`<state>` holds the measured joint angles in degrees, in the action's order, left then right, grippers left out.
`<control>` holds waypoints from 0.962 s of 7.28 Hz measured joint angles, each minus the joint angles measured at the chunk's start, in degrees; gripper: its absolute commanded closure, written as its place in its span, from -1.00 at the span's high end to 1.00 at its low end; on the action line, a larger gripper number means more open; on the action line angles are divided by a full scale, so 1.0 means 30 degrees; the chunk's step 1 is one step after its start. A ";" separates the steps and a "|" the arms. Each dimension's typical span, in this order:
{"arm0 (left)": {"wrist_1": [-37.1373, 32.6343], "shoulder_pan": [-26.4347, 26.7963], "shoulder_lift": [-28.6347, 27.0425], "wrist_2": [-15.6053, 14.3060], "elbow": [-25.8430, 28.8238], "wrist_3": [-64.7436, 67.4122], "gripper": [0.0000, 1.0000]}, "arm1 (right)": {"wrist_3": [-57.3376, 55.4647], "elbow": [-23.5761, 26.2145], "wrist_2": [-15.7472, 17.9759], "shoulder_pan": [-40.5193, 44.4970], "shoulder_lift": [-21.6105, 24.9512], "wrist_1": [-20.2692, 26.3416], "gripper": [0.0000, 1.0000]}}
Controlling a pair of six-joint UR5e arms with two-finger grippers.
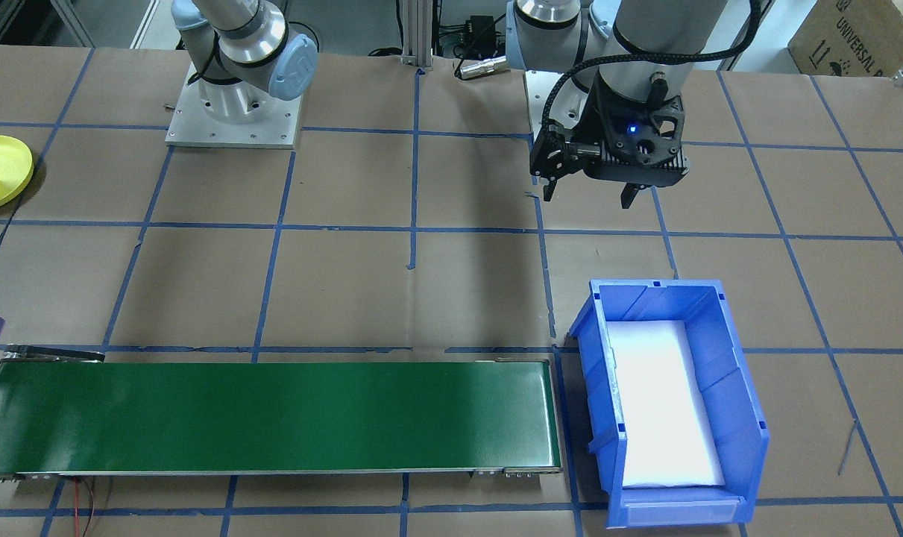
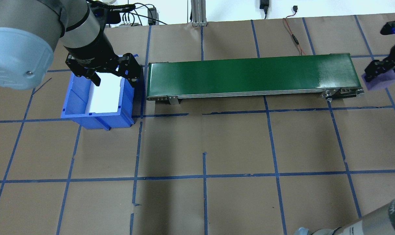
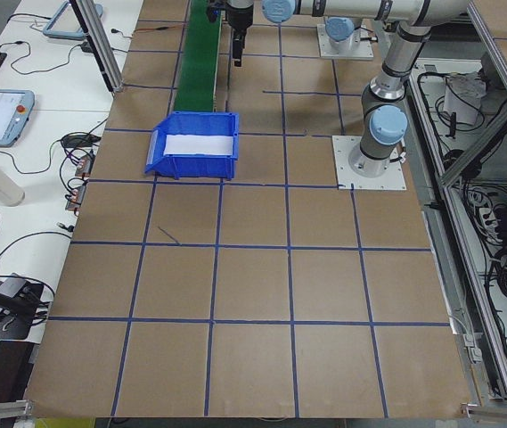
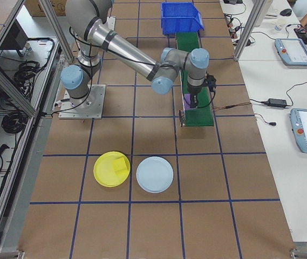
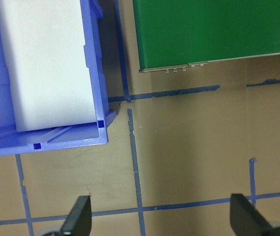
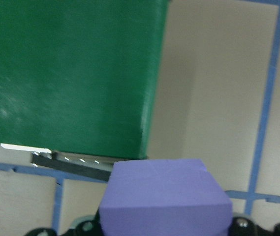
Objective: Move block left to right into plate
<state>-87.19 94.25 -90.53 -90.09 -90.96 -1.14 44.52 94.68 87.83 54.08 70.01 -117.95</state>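
You see a purple foam block held off the belt's right end. The round yellow plate lies flat on the table.

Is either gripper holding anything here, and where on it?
The right gripper holds a purple block by its sides; the left gripper is open, holding nothing.

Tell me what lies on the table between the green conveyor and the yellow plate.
Only bare brown paper with blue tape lines lies between the green conveyor and the yellow plate, as the exterior right view shows. A pale blue plate sits beside the yellow one.
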 measured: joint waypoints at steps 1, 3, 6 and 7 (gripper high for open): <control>-0.0005 -0.0007 0.0001 0.0000 0.0000 -0.0020 1.00 | 0.1964 0.0255 0.0099 -0.1644 0.0061 -0.0057 -0.19; -0.0024 -0.0011 0.0001 -0.0001 0.0000 -0.0077 1.00 | 0.5503 0.1074 0.0561 -0.4483 -0.0160 -0.1250 -0.19; -0.0028 0.0012 0.0000 0.0000 -0.0025 -0.0088 1.00 | 0.8386 0.1659 0.0737 -0.6814 -0.1355 -0.3298 -0.18; -0.0028 0.0016 0.0001 0.0000 -0.0029 -0.0088 1.00 | 0.8538 0.1679 0.0780 -0.7115 -0.1632 -0.3539 -0.07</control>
<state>-87.28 94.30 -90.53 -90.09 -91.05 -1.41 70.13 99.72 90.16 32.73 65.11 -128.57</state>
